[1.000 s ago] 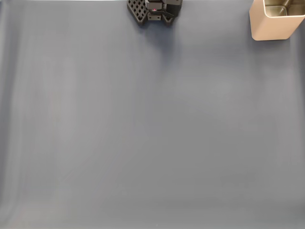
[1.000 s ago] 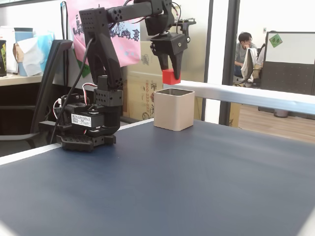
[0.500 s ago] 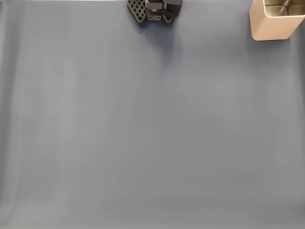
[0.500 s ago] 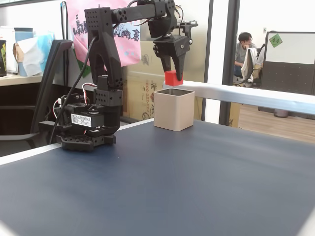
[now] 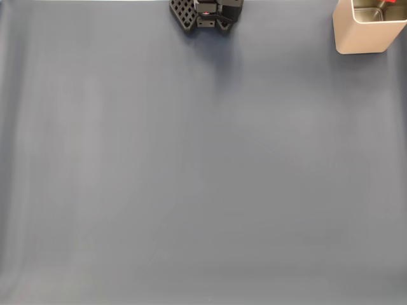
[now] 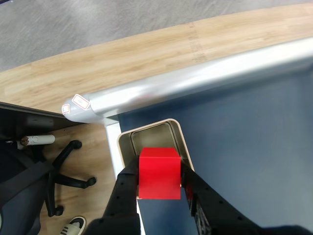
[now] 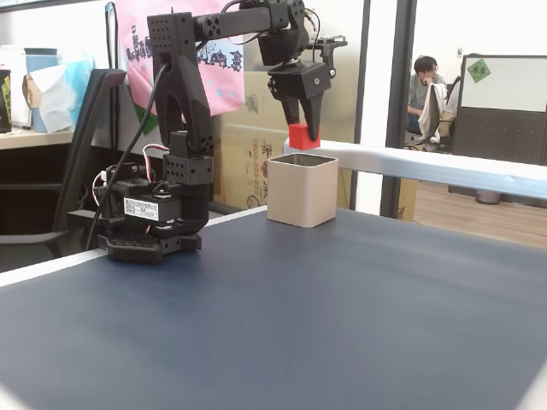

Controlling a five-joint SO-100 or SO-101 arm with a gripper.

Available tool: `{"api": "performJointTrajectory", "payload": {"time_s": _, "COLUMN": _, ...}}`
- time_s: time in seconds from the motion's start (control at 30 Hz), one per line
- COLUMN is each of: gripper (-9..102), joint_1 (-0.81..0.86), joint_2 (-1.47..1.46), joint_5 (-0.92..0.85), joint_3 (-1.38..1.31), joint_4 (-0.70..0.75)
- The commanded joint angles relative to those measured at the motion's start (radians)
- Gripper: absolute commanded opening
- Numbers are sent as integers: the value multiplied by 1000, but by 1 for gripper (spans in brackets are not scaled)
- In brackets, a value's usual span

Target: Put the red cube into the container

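Note:
The red cube (image 7: 299,137) hangs in the air just above the open top of the beige container (image 7: 302,190), which stands at the far edge of the dark blue table. My gripper (image 7: 302,130) points down and is shut on the cube. In the wrist view the cube (image 6: 158,172) sits clamped between the two black fingers (image 6: 128,182), with the container's rim (image 6: 175,128) and shiny inside directly beneath it. From above, the container (image 5: 357,35) stands in the top right corner, and a sliver of the red cube (image 5: 381,2) shows at its upper edge.
The arm's base (image 7: 149,218) stands left of the container, and from above the arm's base (image 5: 205,14) sits at the top edge. A silver rail (image 6: 195,81) runs along the table's far side. An office chair (image 6: 34,191) stands beyond it. A person (image 7: 421,85) sits in the background.
The gripper has carried the red cube a little to the right and slightly down, bringing it over the container's opening. The container has not moved.

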Motion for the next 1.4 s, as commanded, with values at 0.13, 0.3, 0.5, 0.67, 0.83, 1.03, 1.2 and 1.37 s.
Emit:
{"api": "performJointTrajectory", "payload": {"time_s": 0.13, "gripper": 12, "joint_1": 6, "joint_2": 9, "joint_5": -14, "joint_3": -54, "joint_4": -18}}
{"api": "performJointTrajectory", "payload": {"time_s": 0.3, "gripper": 15, "joint_1": 8, "joint_2": 9, "joint_5": -38, "joint_3": -49, "joint_4": -18}}
{"api": "performJointTrajectory", "payload": {"time_s": 0.5, "gripper": 18, "joint_1": 14, "joint_2": 11, "joint_5": -71, "joint_3": -54, "joint_4": -20}}
{"api": "performJointTrajectory", "payload": {"time_s": 0.67, "gripper": 23, "joint_1": 28, "joint_2": 11, "joint_5": -64, "joint_3": -67, "joint_4": 26}}
{"api": "performJointTrajectory", "payload": {"time_s": 0.83, "gripper": 27, "joint_1": 28, "joint_2": 11, "joint_5": -54, "joint_3": -69, "joint_4": 41}}
{"api": "performJointTrajectory", "payload": {"time_s": 1.03, "gripper": 30, "joint_1": 28, "joint_2": 9, "joint_5": -43, "joint_3": -87, "joint_4": 40}}
{"api": "performJointTrajectory", "payload": {"time_s": 1.2, "gripper": 30, "joint_1": 28, "joint_2": 8, "joint_5": -40, "joint_3": -87, "joint_4": 35}}
{"api": "performJointTrajectory", "payload": {"time_s": 1.37, "gripper": 30, "joint_1": 28, "joint_2": 8, "joint_5": -34, "joint_3": -89, "joint_4": 32}}
